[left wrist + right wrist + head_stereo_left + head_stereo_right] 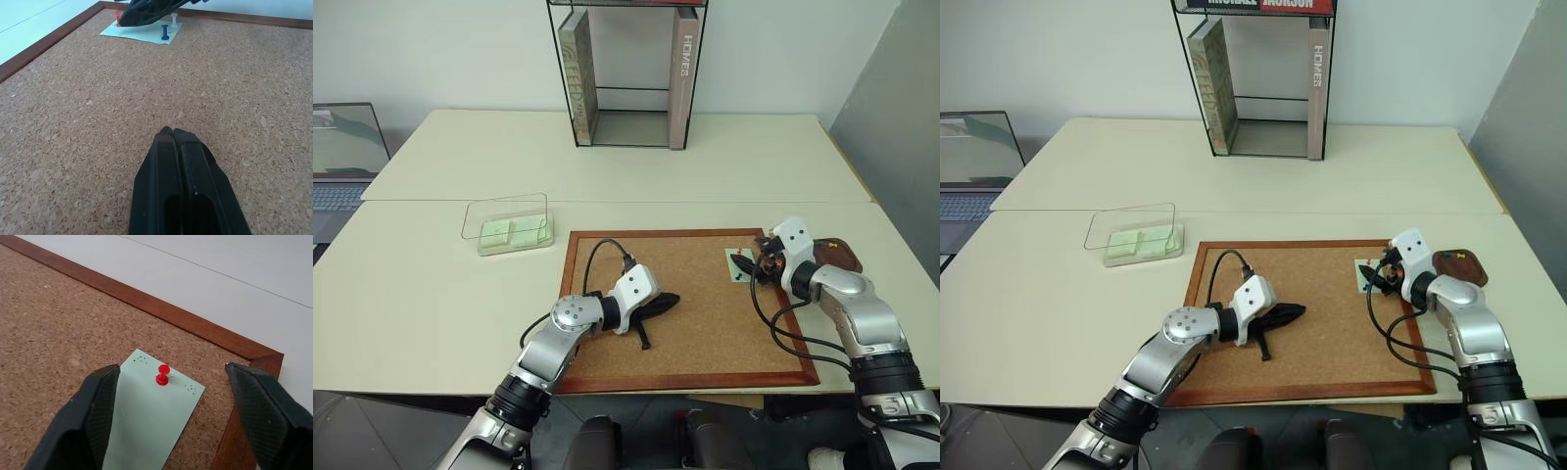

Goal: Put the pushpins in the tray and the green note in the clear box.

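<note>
The right end effector (168, 416) hangs spread over the green note (149, 418), which lies by the corkboard's (705, 323) right corner; the red pushpin (162, 374) stands between its fingers. The left end effector (658, 305), pressed together, rests mid-board with bare cork around. The tray (1459, 266) sits just beyond the frame.

Both eye views look down from the head over the desk (431, 294). Each wrist view skims the corkboard (98, 98) closely; both share the note (151, 421).
</note>
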Controlling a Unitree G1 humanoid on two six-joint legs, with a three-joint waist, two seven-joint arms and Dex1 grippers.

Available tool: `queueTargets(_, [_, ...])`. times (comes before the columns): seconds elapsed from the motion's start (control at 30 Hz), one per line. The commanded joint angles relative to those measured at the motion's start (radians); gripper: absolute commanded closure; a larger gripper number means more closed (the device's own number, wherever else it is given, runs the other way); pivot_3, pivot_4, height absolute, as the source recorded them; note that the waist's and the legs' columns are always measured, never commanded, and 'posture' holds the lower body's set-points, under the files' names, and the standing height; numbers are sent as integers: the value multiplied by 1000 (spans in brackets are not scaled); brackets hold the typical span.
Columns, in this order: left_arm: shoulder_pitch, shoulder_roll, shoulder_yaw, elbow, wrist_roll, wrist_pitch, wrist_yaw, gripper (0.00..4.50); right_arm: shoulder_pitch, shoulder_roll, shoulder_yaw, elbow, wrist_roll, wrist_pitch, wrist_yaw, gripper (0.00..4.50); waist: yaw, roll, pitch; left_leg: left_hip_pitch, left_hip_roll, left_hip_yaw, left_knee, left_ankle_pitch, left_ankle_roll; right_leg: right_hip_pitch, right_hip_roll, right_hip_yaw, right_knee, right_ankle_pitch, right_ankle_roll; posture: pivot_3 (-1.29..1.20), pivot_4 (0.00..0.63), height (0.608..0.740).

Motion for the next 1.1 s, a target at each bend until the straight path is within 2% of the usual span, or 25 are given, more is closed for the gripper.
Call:
queueTargets(0.03, [26, 13, -21, 1, 18, 25, -15, 4500, -21, 11, -4, 5, -17, -38, -3, 1882, 0, 0, 0, 0, 0, 0, 0, 0, 0, 0, 0, 0, 0, 0, 0, 0, 150, 740])
queueTargets(0.43, [18, 13, -20, 12, 28, 35, -14, 4500, -8, 29, -17, -35, -25, -52, -11, 4450, 0, 0, 0, 0, 0, 0, 0, 0, 0, 0, 0, 0, 0, 0, 0, 0, 150, 740])
queueTargets(1.1, [12, 11, -45, 29, 40, 81, -20, 4500, 27, 45, -60, -152, -7, -30, -73, 4479, 1, 0, 0, 0, 0, 0, 0, 0, 0, 0, 0, 0, 0, 0, 0, 0, 150, 740])
